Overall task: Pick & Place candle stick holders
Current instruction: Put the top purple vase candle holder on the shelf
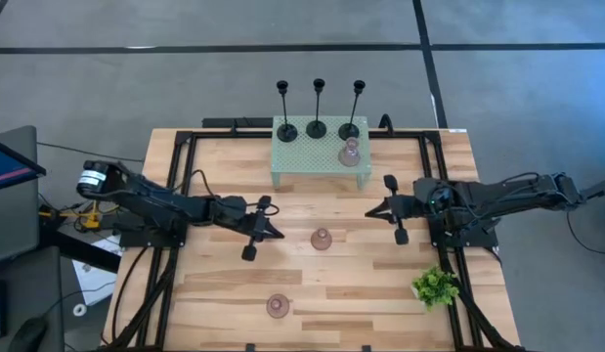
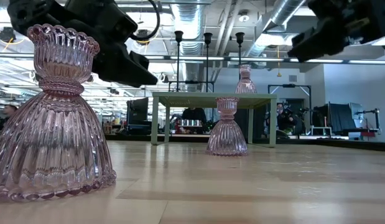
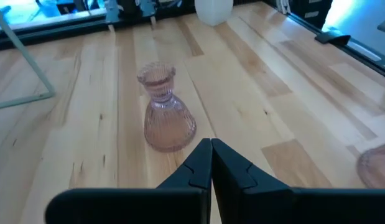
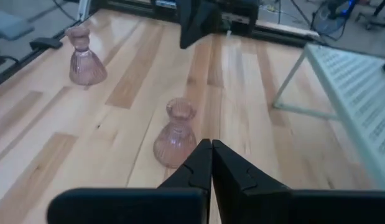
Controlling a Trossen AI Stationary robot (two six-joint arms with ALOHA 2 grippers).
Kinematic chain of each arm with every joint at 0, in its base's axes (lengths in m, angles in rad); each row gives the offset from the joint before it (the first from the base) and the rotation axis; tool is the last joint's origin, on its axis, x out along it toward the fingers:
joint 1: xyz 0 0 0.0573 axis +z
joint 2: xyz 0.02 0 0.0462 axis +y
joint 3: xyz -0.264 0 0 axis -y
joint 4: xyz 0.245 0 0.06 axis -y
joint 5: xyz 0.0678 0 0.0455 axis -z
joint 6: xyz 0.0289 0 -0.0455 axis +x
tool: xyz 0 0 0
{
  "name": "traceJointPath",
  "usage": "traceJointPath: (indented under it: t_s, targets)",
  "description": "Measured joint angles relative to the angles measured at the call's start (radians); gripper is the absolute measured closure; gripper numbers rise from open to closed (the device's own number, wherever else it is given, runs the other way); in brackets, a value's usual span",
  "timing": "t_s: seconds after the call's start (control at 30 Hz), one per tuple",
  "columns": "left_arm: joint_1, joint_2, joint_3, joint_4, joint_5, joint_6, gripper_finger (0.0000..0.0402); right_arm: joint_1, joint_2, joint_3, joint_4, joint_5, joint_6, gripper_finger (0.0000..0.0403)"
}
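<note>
Flanking the central pink holder [image 1: 322, 239], left pincer [image 1: 274, 233] and right pincer [image 1: 372, 211] hover pressed together, empty. Two pink holders remain on the tabletop [image 1: 380, 293], evidently awaiting transfer to the shelf [image 1: 302, 156].

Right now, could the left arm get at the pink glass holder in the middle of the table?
Probably yes. The left gripper is shut and empty, close beside the pink glass holder, with only bare table between them. It would need to open first.

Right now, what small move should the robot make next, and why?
Probably open the left gripper: its fingers are shut, empty, facing the pink holder mid-table. Four holders already stand on the shelf; two pink ones remain on the table.
</note>
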State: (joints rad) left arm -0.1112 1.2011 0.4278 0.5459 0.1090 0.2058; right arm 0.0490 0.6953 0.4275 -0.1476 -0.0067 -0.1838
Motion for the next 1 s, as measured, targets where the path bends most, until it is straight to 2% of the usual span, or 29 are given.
traceJointPath:
  t_s: [0.23, 0.67, 0.8, 1.0]
  targets:
    - [0.022, 0.044, 0.0, 0.082, 0.042, 0.025, 0.0397, -0.001, 0.018, -0.048, -0.005, 0.007, 0.1, 0.0397]
    - [0.102, 0.046, 0.014, 0.117, 0.113, 0.025, 0.0397, -0.088, 0.078, -0.047, 0.019, 0.011, 0.048, 0.0397]
    - [0.122, 0.092, 0.026, 0.142, 0.113, 0.026, 0.0397, -0.127, 0.075, -0.047, 0.029, 0.011, 0.046, 0.0397]
    - [0.143, 0.23, 0.053, 0.186, 0.112, 0.026, 0.0396, -0.164, 0.076, -0.047, 0.029, 0.01, 0.046, 0.0397]
